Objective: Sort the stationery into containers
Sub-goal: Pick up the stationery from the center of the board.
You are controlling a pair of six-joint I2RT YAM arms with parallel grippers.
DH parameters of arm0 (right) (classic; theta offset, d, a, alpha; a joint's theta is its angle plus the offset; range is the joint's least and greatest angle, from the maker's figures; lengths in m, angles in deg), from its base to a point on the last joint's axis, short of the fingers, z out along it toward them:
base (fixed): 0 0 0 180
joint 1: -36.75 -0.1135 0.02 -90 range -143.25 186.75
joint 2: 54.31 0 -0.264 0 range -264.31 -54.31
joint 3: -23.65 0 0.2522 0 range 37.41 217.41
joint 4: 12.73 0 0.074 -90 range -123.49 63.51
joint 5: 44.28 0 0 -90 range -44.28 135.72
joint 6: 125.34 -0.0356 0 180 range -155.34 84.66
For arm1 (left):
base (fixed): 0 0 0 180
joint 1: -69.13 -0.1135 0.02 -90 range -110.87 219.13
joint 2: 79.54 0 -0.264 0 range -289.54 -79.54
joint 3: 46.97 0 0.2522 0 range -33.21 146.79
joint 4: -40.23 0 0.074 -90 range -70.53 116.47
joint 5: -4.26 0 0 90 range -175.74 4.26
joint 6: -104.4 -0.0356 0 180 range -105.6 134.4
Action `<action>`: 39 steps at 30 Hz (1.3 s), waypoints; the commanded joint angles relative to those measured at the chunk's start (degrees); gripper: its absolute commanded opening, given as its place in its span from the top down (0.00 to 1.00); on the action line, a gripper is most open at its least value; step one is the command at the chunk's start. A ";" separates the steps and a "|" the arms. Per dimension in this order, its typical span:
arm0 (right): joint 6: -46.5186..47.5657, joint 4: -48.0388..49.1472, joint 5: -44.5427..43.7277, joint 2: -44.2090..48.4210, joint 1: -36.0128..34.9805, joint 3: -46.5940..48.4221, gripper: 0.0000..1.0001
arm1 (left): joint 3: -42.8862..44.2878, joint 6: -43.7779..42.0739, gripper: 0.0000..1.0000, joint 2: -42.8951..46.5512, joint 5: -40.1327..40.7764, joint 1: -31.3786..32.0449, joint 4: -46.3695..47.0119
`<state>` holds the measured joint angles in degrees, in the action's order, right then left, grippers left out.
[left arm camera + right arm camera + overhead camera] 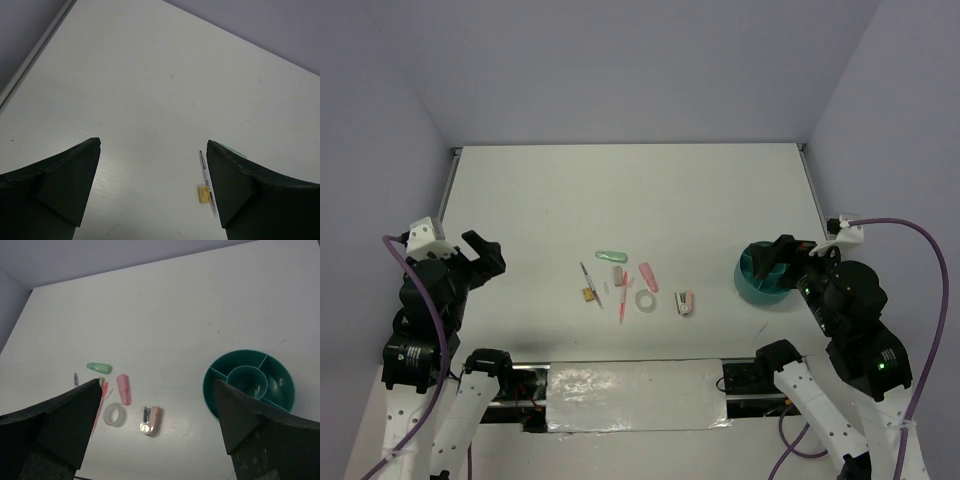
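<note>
The stationery lies in a loose cluster at the table's middle: a grey pen (pixel 587 276), a yellow-brown block (pixel 588 295), a mint green piece (pixel 611 255), a pink piece (pixel 648 276), a pink-red pen (pixel 623 298), a clear tape ring (pixel 645 300) and a pink-white mini stapler (pixel 684 303). The round teal cup (pixel 760 281), divided into compartments, stands at the right. My left gripper (pixel 482 256) hangs open at the left, well apart from the cluster. My right gripper (pixel 782 262) is open above the cup. Both hold nothing.
A raised rail (pixel 447 185) runs along the table's left edge, another (pixel 811 185) along the right. A taped white plate (pixel 635 396) sits between the arm bases at the near edge. Purple cables (pixel 932 330) loop beside each arm. Grey walls enclose the back and sides.
</note>
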<state>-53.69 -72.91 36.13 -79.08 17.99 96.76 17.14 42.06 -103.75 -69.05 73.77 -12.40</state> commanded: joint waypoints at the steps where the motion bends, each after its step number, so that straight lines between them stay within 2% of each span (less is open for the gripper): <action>1: 0.77 0.09 -0.17 0.08 -0.22 2.00 0.00 | 0.28 0.82 0.01 -0.05 0.54 0.19 2.13; 6: 0.68 2.55 3.77 0.87 -0.22 1.30 0.00 | 0.19 0.90 0.01 -0.14 0.45 0.19 2.05; 10: -1.07 8.34 12.02 -1.05 -0.22 -0.46 0.00 | -0.07 0.55 0.01 0.04 -0.69 0.19 2.57; 14: -2.74 10.11 21.77 -12.88 -0.39 1.55 0.00 | -0.07 0.46 0.01 -1.10 -0.95 0.19 2.66; 15: -3.18 10.20 21.89 -15.28 -1.35 2.16 0.00 | -0.07 0.29 0.01 -1.37 -1.04 0.19 2.66; 17: -3.80 10.55 19.01 -22.20 -4.60 4.10 0.00 | 0.01 0.29 0.01 -2.16 -1.22 0.19 2.57; 18: -3.71 10.99 13.59 -24.25 -9.23 4.63 0.00 | 0.10 0.20 0.01 -2.42 -1.22 0.28 2.49; 21: -2.57 9.77 3.65 -34.09 -14.53 8.40 0.00 | 0.10 0.11 0.01 -2.86 -1.31 0.28 2.57; 25: -1.61 11.77 3.69 -44.12 -16.83 9.99 0.02 | 0.01 -0.15 0.01 -3.74 -2.01 0.36 2.84; 28: -0.81 13.80 2.73 -50.18 -18.14 9.99 0.11 | 0.01 -0.33 0.01 -4.44 -2.45 0.36 2.92; 29: -0.64 13.89 2.55 -53.50 -18.67 10.25 0.19 | 0.01 -0.41 0.01 -4.62 -2.80 0.37 2.93; 34: 1.30 14.95 3.35 -64.60 -21.75 12.63 0.30 | 0.01 -0.59 0.01 -4.97 -3.33 0.45 3.10; 39: 1.65 14.60 0.98 -70.67 -25.09 14.65 0.32 | -0.07 -0.59 0.01 -4.80 -3.24 0.72 3.10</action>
<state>-53.25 -59.92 39.46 -148.68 -5.53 107.86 17.03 41.71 -108.58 -71.68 74.16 -12.05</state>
